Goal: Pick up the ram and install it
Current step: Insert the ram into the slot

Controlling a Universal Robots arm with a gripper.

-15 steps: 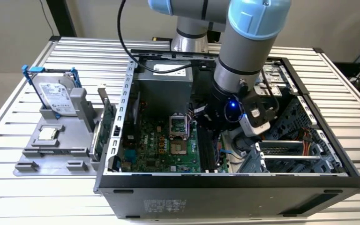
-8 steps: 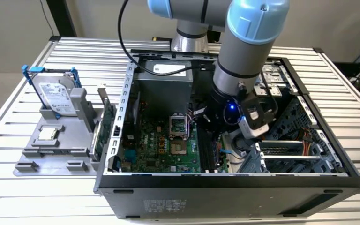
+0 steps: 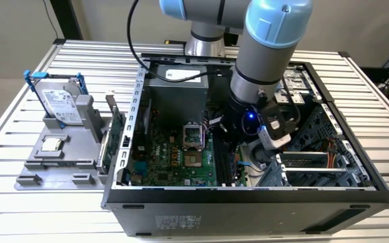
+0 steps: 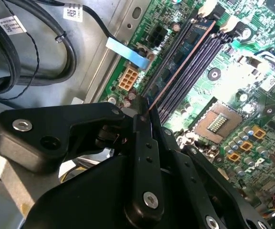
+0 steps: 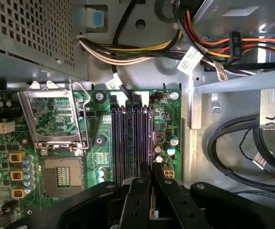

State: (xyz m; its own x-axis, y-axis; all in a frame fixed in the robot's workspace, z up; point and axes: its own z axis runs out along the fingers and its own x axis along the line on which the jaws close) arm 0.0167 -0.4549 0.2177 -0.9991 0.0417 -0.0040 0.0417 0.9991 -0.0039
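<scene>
Your tool (image 4: 149, 119) is down inside the case (image 3: 248, 195), fingers (image 4: 144, 157) pinched on the middle of the ram (image 4: 185, 62). The ram stands on edge in the rightmost slot (image 5: 147, 138), so it's lined up for seating. White cable labels (image 5: 190, 59) are unreadable. CPU socket (image 5: 61, 179) sits empty.

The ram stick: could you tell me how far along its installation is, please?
Done: picked up. In hand: the tool is shut on the long, thin grey-green ram stick, aligned along the black motherboard slots. Left: release; full seating cannot be confirmed.
</scene>
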